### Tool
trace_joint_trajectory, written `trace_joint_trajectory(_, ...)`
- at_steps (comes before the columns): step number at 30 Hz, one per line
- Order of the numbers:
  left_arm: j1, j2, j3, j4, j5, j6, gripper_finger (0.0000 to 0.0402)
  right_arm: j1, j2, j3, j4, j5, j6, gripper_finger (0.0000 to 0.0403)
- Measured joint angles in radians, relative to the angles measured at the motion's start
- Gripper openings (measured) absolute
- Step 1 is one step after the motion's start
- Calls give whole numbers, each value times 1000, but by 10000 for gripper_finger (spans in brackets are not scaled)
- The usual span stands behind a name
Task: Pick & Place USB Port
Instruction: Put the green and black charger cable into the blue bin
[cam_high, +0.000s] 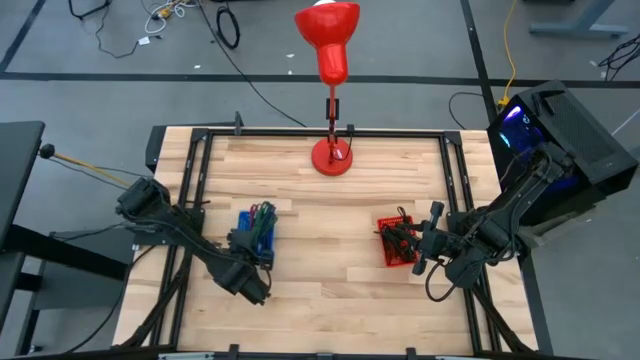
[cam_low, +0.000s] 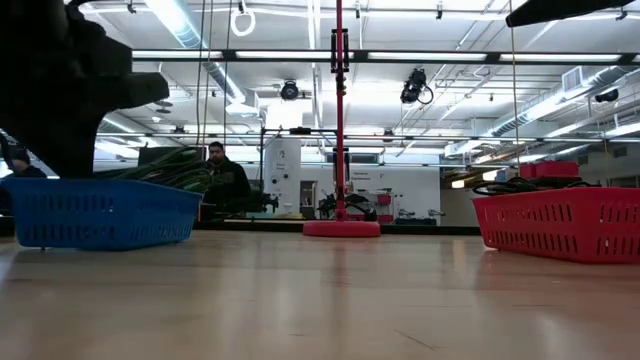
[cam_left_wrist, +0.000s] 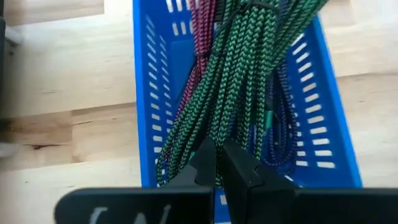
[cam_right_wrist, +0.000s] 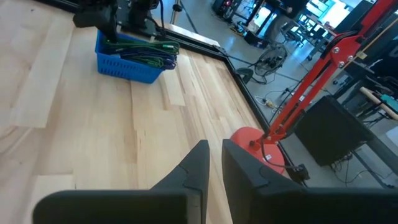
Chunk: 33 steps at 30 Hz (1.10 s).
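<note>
Landmark for all positions: the red lamp stand (cam_high: 331, 157) at the middle of the table's far edge.

Left gripper (cam_left_wrist: 216, 163): positioned over the blue basket (cam_high: 256, 233), which sits to the left of the lamp stand and nearer the front edge. In the left wrist view its fingers are pressed together, with no gap visible between them, at the near end of the basket, directly over a bundle of braided cables (cam_left_wrist: 239, 81) in green, magenta and dark blue. The tips appear to sit on or among the green strands; whether a strand is actually pinched between them cannot be confirmed, since the contact point is hidden by the fingers themselves.

Right gripper (cam_right_wrist: 214, 163): to the right of the lamp stand, just beside the red basket (cam_high: 397, 242), which also holds dark cables. Its fingers stand narrowly apart with nothing between them. It points back across the table toward the blue basket and is judged to be waiting.

Task item: the USB cables lie coiled in the blue basket. No single connector can be singled out.

Assessment: the pick step is in hand at the blue basket. The next move calls for opening the left fingers and closing them again on a cable. The strands are tightly interwoven, so a lift risks dragging the whole bundle or tipping the light basket. Placement is presumably the red basket, well apart from the blue one on the far side of the lamp stand.
</note>
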Motion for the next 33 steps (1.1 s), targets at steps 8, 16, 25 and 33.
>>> trace_joint_trajectory(8, 0, 0, 0, 4, 15, 23, 30, 0, 0, 0, -3, 0, 0, 47)
trace_joint_trajectory(16, -1, 0, 22, 3, -9, 72, 58, 0, 0, -23, 0, 1, 7, 47)
trace_joint_trajectory(25, -6, -1, 27, 0, -72, 86, 55, 0, 0, -26, 4, 2, 7, 47)
trace_joint_trajectory(33, -10, -3, 110, -117, -120, 131, 55, 0, 0, -26, 4, 3, 7, 47)
